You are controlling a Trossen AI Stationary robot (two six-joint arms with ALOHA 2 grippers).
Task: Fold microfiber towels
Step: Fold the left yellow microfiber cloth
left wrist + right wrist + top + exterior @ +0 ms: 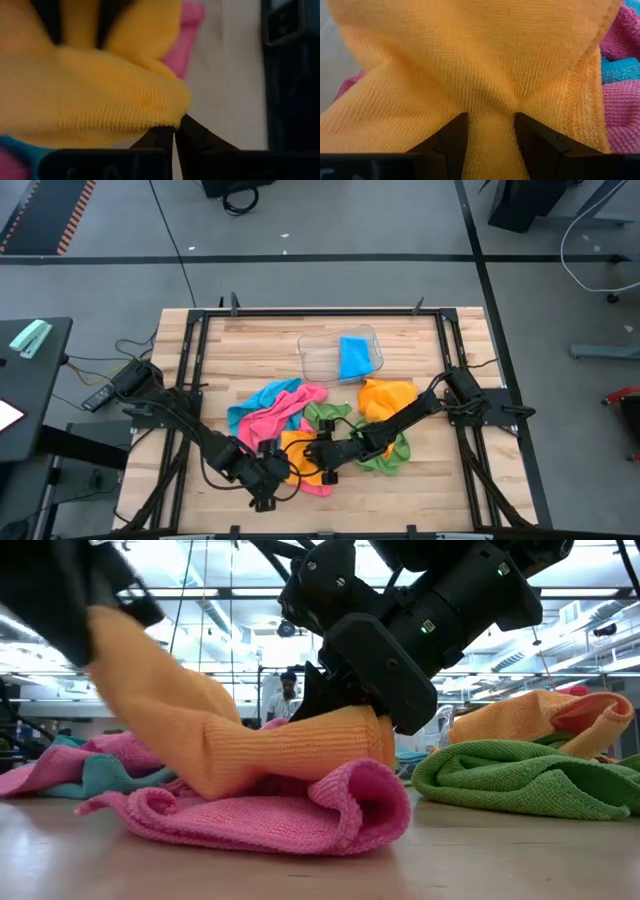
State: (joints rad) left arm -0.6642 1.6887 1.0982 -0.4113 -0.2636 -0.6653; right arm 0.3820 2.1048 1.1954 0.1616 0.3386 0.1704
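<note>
Wrist views: left tool (pixel 174 134) and right tool (pixel 490 131) both grip orange towel (pixel 470 65)

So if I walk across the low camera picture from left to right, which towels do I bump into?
Pink towel with some blue in it → orange towel lifted over another pink towel → green towel, with a second orange towel resting behind it.

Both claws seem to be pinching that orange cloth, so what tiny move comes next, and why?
Probably lift and draw apart: the left claw and right claw each pinch the orange towel, which sags crumpled over the pink towel.
</note>
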